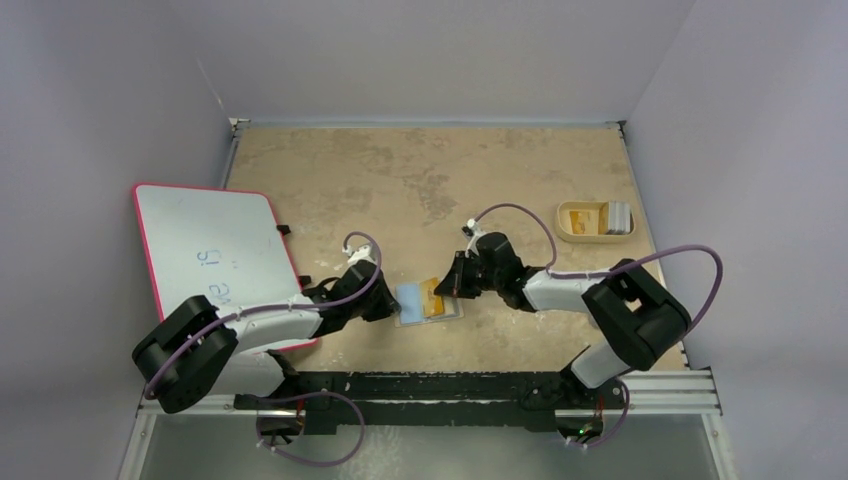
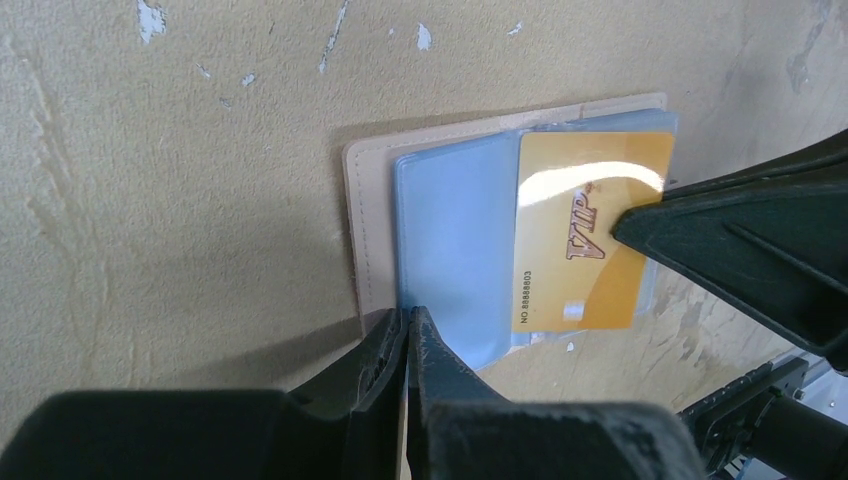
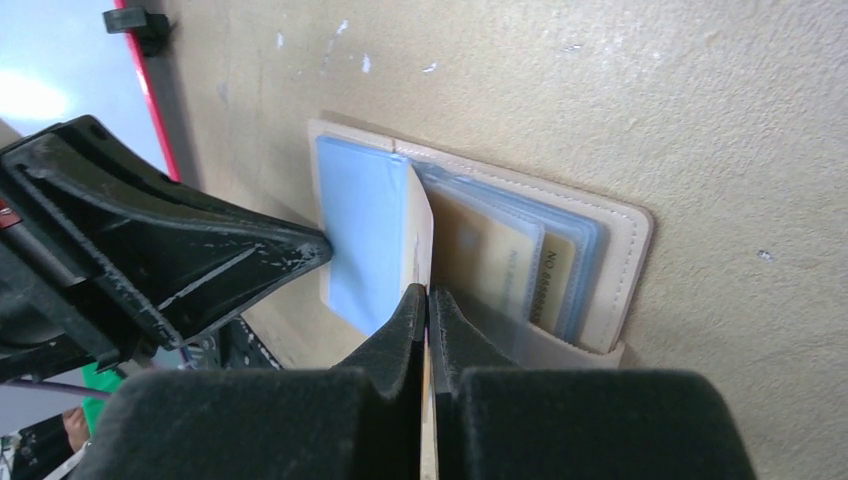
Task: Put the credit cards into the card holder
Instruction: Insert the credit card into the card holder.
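Our right gripper (image 3: 427, 292) is clenched on a gold card (image 2: 590, 230), the open card holder (image 2: 450, 240) directly ahead; our left gripper (image 2: 410, 314), clamped shut, meets its opposite edge

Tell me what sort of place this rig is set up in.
Probably a lab test cell, not a home or shop: plain grey walls box in a worn tan table, with a rail along its near edge and a whiteboard lying at the left.
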Controlling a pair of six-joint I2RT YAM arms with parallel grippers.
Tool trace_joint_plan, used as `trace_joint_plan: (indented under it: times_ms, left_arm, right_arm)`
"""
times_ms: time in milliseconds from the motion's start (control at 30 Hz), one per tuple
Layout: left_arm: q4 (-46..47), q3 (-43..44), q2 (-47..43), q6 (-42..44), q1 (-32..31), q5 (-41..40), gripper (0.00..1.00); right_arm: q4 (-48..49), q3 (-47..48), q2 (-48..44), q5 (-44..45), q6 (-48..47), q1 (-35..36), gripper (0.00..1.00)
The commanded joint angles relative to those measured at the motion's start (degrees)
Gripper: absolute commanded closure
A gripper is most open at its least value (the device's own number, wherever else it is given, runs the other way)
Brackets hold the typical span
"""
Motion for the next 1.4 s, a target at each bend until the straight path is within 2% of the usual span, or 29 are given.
trace_joint_plan:
  times_ms: [0,367,600,767,967,1033,1167,1367]
  left_arm:
    - [0.3,-2.1,1.0,-0.4,0.2,-2.4,0.97]
    - [0.6,-1.9,1.7,-0.1,0.2,-2.4,0.97]
    - [0.6,-1.8,1.6,-0.2,0.2,-2.6,0.97]
    - [0.2,-1.8,1.6,-0.3,0.2,-2.9,0.97]
    - [-0.2,-1.6,1.0,-0.7,0.2,-2.6,0.96]
    - [-0.6,-1.5,0.5,-0.8,0.2,-2.6,0.95]
    - [-1.8,-0.9,-0.4,-0.6,0.2,-3.0,0.92]
    - [-2.2,-0.1,-0.6,-1.6,0.2,-2.6,0.87]
  right_arm:
    - [1.5,-0.9,2.4,2.4,0.2,0.0,1.0]
    - [4.7,-0.8,5.3,-2.3,1.0,0.1,1.0]
    - [11.6,-2.6,7.6,-6.5,4.8,0.0,1.0]
    - [16.5,-4.9,8.8,-6.9,8.7,0.0,1.0]
    - [18.2,-3.6,11.0,-7.0,8.2,0.1,1.0]
    - [16.0,-2.7,10.6,-6.0,7.3,0.1,0.91]
    - [4.5,-0.2,6.0,0.1,4.0,0.2,0.75]
    - [-7.3,2.3,-1.5,6.5,0.8,0.3,0.7]
